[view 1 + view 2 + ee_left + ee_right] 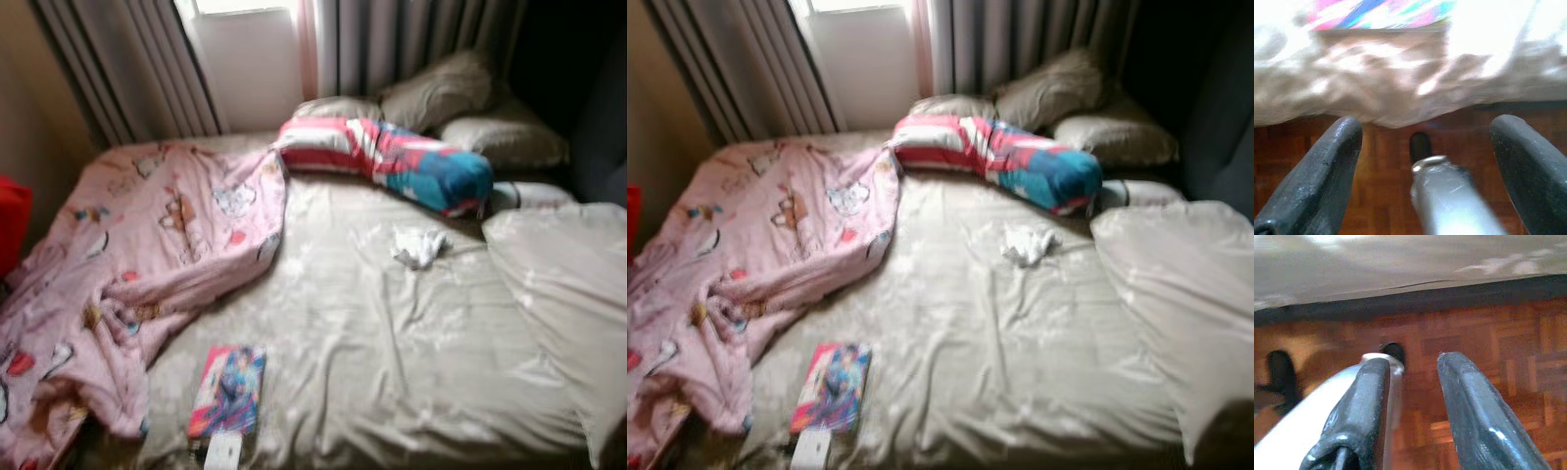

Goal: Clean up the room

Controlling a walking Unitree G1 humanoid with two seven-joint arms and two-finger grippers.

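My left gripper [1425, 147]: fingers [1317, 181] spread wide, holding nothing, hanging over wooden parquet floor [1386, 161] beside the bed's near edge. My right gripper [1413, 406]: fingers [1474, 416] narrowly parted, empty, above the same parquet.

Bed [392, 343]: beige sheet, creased and faintly glossy.
Book [228, 389]: flat, glossy colourful cover, near edge, left of centre.
Pink blanket [147, 245]: soft fleece, cartoon print, rumpled over the left side.
Crumpled white tissue [418, 246]: centre-right.
Bolster [392, 162]: cylindrical, red, white and blue, far end.
Grey pillows [441, 93]: plump, against the curtains [392, 39].
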